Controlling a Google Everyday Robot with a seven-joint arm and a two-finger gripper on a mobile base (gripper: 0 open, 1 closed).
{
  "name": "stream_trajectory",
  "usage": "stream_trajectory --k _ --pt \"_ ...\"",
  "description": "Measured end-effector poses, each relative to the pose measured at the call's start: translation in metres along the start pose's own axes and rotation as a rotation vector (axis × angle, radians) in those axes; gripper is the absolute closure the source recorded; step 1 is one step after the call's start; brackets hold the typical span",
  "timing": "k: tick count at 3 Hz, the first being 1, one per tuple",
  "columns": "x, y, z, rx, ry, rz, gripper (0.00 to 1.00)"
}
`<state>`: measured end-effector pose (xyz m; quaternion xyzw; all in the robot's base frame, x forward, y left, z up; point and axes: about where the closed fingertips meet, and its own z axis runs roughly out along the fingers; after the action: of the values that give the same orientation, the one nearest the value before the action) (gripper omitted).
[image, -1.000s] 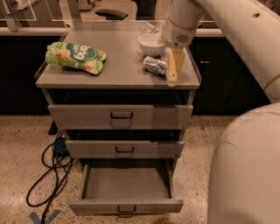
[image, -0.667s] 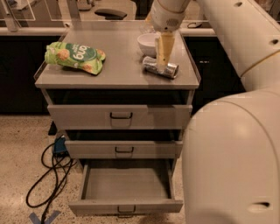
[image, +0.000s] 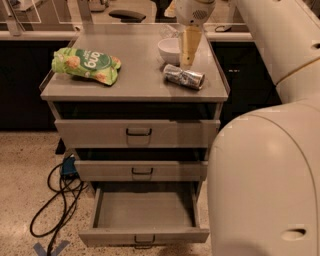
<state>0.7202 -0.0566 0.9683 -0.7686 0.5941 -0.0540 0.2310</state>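
Grey and flat-topped, a three-drawer cabinet (image: 140, 80) stands on a speckled floor (image: 22, 165), seen from the camera view. The robot's cream-coloured gripper (image: 187, 61) hangs tip-down over the far right of the cabinet top. Its yellowish tip ends just at 12 o'clock of a crumpled silver can (image: 184, 76), which lies on its side, dented and shiny. Whether the two touch cannot be told, and neither can how far the claw is open. It has lifted nothing, as the can rests on the top. At 11 o'clock of the can, just beside the gripper, sits a round white bowl (image: 169, 50). It is smooth-walled, and what is inside it is not visible from here. Well apart, at 9 o'clock of the can, a soft green snack bag (image: 86, 65) lies puffed and wrinkled near the left edge. Below, the top drawer (image: 137, 132) and the middle drawer (image: 142, 171) are pushed in, each with a dark metal handle. The bottom drawer (image: 145, 235) is pulled out and shows its flat grey floor. A black cable (image: 56, 200) loops across the floor at 8 o'clock of the cabinet. The robot's smooth, rounded white body (image: 265, 180) fills the frame at 4 o'clock.
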Motion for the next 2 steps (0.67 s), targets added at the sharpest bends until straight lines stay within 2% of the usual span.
stream_trajectory --k 1,2 --pt "0.02 -0.007 -0.023 0.087 0.012 0.062 0.0" --pt "0.073 -0.02 -0.095 0.298 0.04 0.141 0.0"
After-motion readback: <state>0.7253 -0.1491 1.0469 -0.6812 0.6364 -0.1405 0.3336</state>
